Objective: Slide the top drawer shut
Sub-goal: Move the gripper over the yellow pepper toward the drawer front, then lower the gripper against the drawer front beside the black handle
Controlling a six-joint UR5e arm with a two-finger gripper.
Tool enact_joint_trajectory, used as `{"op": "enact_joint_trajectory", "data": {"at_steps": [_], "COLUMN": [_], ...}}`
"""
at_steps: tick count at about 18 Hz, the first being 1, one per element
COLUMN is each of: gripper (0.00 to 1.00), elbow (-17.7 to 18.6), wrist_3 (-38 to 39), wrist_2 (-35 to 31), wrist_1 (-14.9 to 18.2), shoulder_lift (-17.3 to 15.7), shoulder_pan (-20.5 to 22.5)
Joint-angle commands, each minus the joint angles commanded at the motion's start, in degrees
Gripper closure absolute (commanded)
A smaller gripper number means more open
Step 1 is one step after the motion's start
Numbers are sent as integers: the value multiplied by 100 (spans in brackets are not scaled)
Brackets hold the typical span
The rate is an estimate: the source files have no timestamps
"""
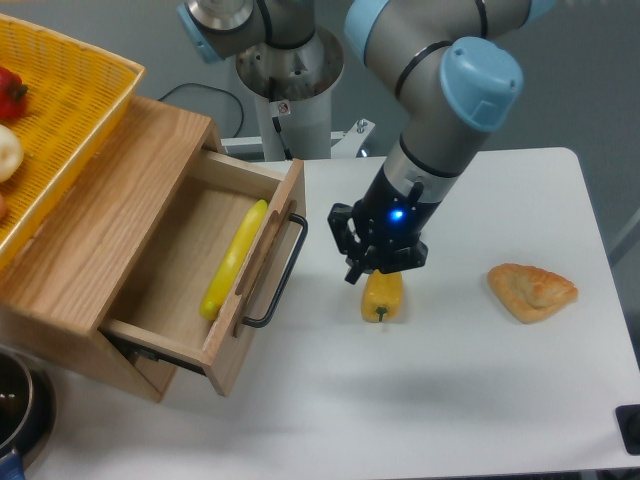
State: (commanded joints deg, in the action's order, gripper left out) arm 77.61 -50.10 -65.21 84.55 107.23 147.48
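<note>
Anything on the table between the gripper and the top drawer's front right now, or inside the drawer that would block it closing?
Nothing visible stands between the gripper and the top drawer; only bare table lies there. The yellow pepper sits below the gripper, off that line. The long yellow vegetable lies inside the drawer, low enough to clear.

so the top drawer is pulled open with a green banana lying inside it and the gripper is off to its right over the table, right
Not quite: the banana is yellow, not green, as the camera view shows. The rest holds: the top drawer is pulled open with the banana lying inside, and the gripper is off to its right over the table.
</note>
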Motion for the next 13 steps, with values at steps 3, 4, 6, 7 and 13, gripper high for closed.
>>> {"op": "enact_joint_trajectory", "data": {"at_steps": [3,4,6,7,13], "gripper": [91,91,90,90,90], "elbow": [70,70,79,105,220], "wrist_3": [61,88,88,88,97], "wrist_2": [-44,-44,-44,-44,-53], "wrist_1": [-18,-26,-18,-26,-44], "shoulder_lift": [9,9,9,9,9], "shoulder_pan": [-88,-114,-132,-167,-282]}}
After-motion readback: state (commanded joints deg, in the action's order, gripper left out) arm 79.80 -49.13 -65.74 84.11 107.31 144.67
